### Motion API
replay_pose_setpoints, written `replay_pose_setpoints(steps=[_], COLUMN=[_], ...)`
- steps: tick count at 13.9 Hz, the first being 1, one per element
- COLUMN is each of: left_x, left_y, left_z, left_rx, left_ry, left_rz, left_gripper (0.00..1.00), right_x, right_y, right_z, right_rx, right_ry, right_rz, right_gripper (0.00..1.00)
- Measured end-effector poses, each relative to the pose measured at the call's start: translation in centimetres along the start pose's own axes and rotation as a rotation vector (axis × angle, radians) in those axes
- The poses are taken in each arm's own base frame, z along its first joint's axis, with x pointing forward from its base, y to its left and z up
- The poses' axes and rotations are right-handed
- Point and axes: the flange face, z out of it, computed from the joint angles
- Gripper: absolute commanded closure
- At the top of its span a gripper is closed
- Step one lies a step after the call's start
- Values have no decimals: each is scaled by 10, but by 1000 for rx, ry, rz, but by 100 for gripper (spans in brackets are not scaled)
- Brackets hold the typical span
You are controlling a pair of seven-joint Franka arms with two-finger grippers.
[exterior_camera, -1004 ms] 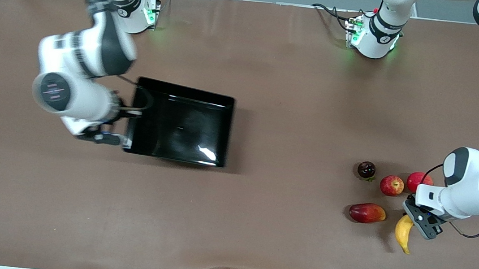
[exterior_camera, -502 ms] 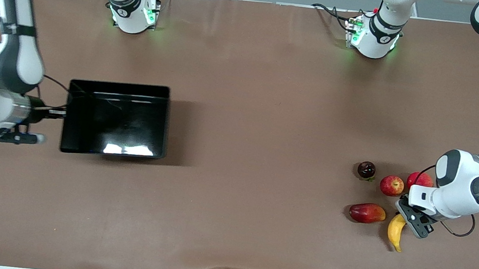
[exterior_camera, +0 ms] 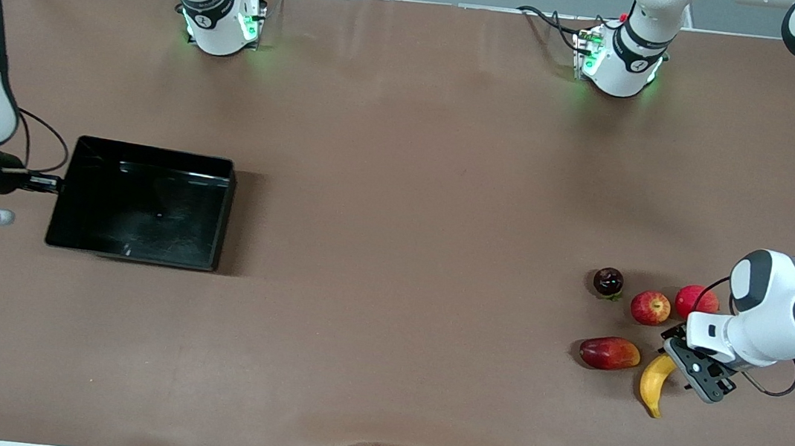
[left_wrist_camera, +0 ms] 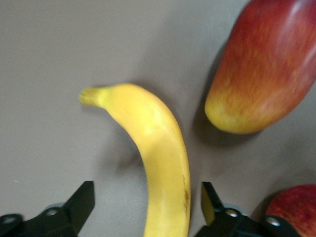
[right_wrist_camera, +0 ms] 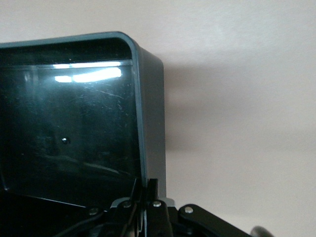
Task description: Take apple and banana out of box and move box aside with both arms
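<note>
The left claw is low over the counter at the left arm's end, its fingers spread wide to either side of the banana; in the left wrist view the banana runs up between the two fingers with a gap of bare counter on each side, so nothing is gripped; the banana lies on the counter, nearest the front camera of all the fruit; the mango lies just beside it toward the right arm's end, apart from it; the apple sits farther from the camera than the mango, with a plain red fruit just beside it by the left arm's wrist and a small dark fruit near it toward the right arm's end.

The right claw is pressed together on the wall of the box at its edge toward the right arm's end; the right wrist view shows the thin wall pinched between the fingers; the box stands well apart from the fruit, and its glossy inside holds nothing.

The counter is covered in plain brown; both arm bases stand along its edge farthest from the camera, with green lights lit; cables run along the nearest edge.
</note>
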Motion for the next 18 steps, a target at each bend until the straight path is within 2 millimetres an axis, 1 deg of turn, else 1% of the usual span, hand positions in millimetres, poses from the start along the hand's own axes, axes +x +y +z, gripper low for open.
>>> replay_pose_setpoints(steps=[2, 3, 4, 5, 7, 8, 10, 12, 13, 14, 15, 16, 18], left_x=[10, 17, 22, 27, 36, 41, 54, 70, 80, 91, 104, 119, 147], left_y=[-2, -4, -5, -6, -8, -7, 1, 14, 22, 31, 42, 55, 82], left_z=[-23, -38, -54, -69, -97, -112, -138, -160, -172, -184, -196, -208, -225], left_rx=[-10, -26, -50, -75, -79, -72, -70, -76, -79, -80, -83, -90, -105], left_ry=[-4, -10, -25, -38, -48, -52, -74, -96, -105, -110, -113, -114, -116], left_rz=[-5, -21, -39, -58, -116, -148, -216, -295, -340, -389, -441, -499, -620], left_gripper=[0, 0, 0, 0, 0, 0, 0, 0, 0, 0, 0, 0, 0], right_x=[-3, -2, 0, 1, 5, 7, 16, 25, 30, 36, 43, 50, 58], right_y=[23, 28, 30, 30, 27, 27, 25, 24, 23, 19, 11, -1, -27], right_z=[17, 26, 34, 39, 37, 32, 17, -3, -16, -34, -57, -82, -126], right_rx=[5, 8, 10, 13, 11, 6, -17, -47, -69, -96, -135, -181, -247], right_ry=[4, 0, -4, -9, -3, 7, 31, 60, 68, 60, 49, 35, 23], right_rz=[-31, -37, -40, -45, -83, -136, -319, -465, -514, -559, -598, -637, -687], right_gripper=[100, 75, 11, 0, 0, 0, 0, 0, 0, 0, 0, 0, 0])
